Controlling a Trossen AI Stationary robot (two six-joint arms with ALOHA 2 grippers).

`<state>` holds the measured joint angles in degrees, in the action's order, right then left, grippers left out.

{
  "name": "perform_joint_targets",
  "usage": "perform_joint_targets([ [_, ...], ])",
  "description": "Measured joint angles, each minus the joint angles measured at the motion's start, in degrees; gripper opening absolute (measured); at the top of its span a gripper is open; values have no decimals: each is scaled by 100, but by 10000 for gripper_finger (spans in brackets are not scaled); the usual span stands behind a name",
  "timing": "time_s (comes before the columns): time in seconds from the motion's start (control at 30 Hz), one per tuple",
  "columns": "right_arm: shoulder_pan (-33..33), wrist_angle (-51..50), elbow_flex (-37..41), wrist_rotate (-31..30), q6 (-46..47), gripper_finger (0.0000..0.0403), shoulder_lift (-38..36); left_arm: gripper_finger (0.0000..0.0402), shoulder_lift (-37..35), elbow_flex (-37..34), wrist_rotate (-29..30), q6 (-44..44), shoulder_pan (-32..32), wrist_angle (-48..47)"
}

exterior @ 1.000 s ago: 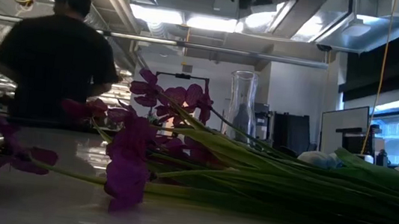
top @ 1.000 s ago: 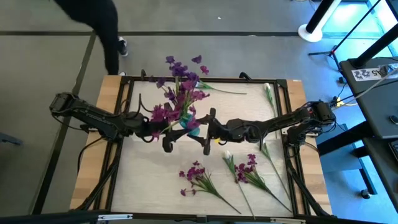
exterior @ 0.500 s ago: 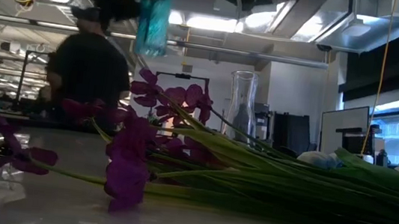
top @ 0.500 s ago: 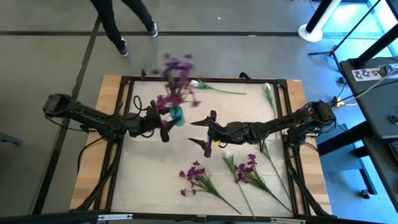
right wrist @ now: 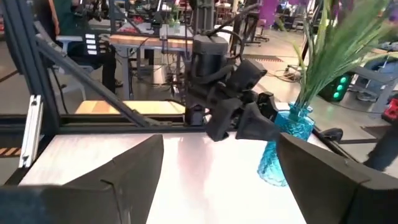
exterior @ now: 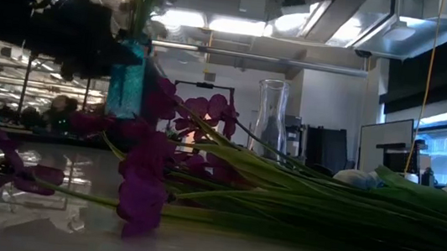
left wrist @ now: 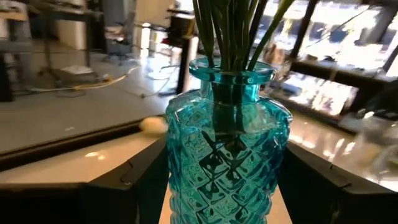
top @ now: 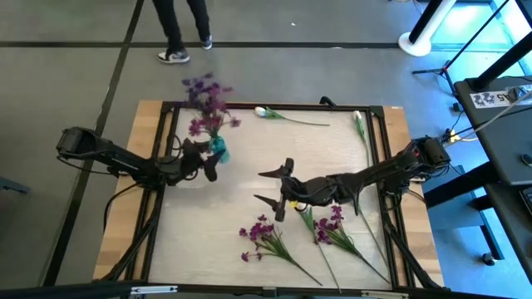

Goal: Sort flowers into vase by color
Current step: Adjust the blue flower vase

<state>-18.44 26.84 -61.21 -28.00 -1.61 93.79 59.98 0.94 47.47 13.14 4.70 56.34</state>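
Note:
My left gripper [top: 209, 163] is shut on a teal cut-glass vase [top: 219, 149] at the table's far left. The vase holds several purple flowers [top: 204, 95] on green stems [left wrist: 233, 31]. My right gripper [top: 273, 188] stands open near the table's middle, with nothing between its fingers. Two bunches of purple flowers [top: 262, 234] [top: 331, 223] lie flat on the table near its front edge. Two white flowers [top: 262, 111] [top: 358, 121] lie flat by the far edge. A clear glass vase [exterior: 270, 118] stands farther back in the low view. My left gripper pinches the teal vase's body [left wrist: 177, 165] between its two fingers [left wrist: 134, 180], one on each side, below the neck. The fingers come level from the table's left side. The vase stands upright in the hold, and in the low view its base [exterior: 122, 114] sits above the table top.
The left arm [right wrist: 217, 74] and the vase show ahead of my right gripper in its wrist view. A dark metal frame [top: 274, 106] runs around the table top. A person's legs [top: 184, 33] pass beyond the far edge. Bare table lies between the two grippers.
My left gripper has carried the teal vase from the table's middle toward the far left corner and downward. The vase has come from tipped to upright. My right gripper has drifted a little toward the near edge, away from the vase.

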Motion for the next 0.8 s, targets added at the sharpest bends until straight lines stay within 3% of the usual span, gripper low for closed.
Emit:
perform_joint_targets([
  [0.27,7,73,0,-246,-13,312,224,242,104,-58,887,206,-179,-99],
  [0.43,7,129,0,-246,-15,312,224,242,307,-56,1603,856,-440,-150],
  [0.63,7,171,0,-246,-20,312,222,242,1045,-56,1871,1781,-593,-131],
  [0.8,9,181,0,-246,-40,312,222,242,1644,100,2069,1796,-593,210],
])
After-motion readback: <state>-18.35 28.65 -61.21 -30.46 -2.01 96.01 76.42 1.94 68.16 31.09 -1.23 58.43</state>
